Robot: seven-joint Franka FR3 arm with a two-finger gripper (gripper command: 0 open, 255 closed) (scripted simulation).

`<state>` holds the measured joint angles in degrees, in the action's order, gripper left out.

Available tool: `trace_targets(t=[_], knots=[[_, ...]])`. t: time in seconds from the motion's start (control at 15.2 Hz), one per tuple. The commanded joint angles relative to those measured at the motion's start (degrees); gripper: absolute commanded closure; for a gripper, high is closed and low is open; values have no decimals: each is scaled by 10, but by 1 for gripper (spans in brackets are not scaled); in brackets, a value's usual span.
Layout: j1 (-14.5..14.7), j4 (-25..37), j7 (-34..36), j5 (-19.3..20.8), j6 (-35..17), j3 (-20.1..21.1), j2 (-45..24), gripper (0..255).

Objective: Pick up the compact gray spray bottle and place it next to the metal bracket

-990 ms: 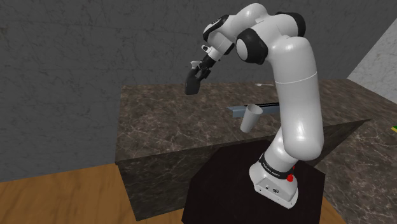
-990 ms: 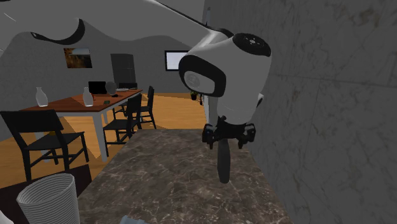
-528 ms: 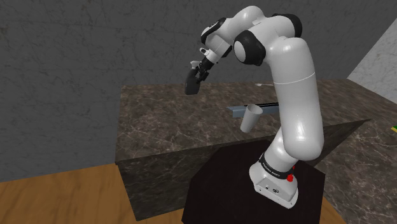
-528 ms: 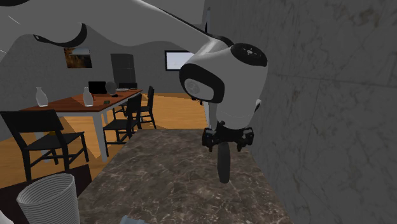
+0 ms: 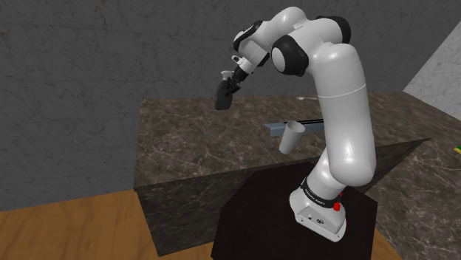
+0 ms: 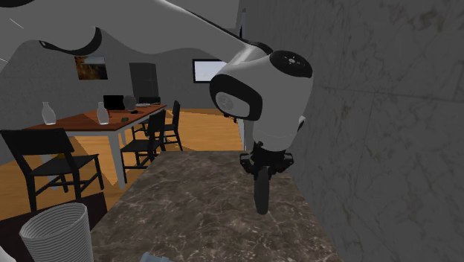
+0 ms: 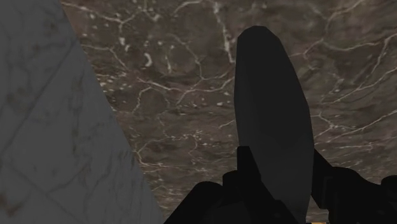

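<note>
**Bottle held on the worktop**

Our pincer (image 5: 230, 83) is closed on the spray bottle (image 5: 221, 97). Its fingers (image 7: 250, 170) clasp the upper end, and the body stands below the pincer, on the marbled worktop (image 5: 185, 140). We judge the bottle light and stiff, but smooth and tapered, so it could slip. A hold across its wider middle seems safer. It looks dark grey, nearly black: slim and rounded, with no nozzle that we can make out. The grey bar we take for the bracket (image 5: 275, 128) lies well apart from the pincer.
</note>
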<state>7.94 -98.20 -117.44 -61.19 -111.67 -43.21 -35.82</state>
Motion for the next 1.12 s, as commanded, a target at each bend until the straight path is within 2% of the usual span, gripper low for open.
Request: trace_targets(t=[0.0,0.26,1.06], knots=[[0,0,0,0,0,0,0,255],[0,0,0,0,0,0,0,255],[16,19,49,45,40,-27,48,255]])
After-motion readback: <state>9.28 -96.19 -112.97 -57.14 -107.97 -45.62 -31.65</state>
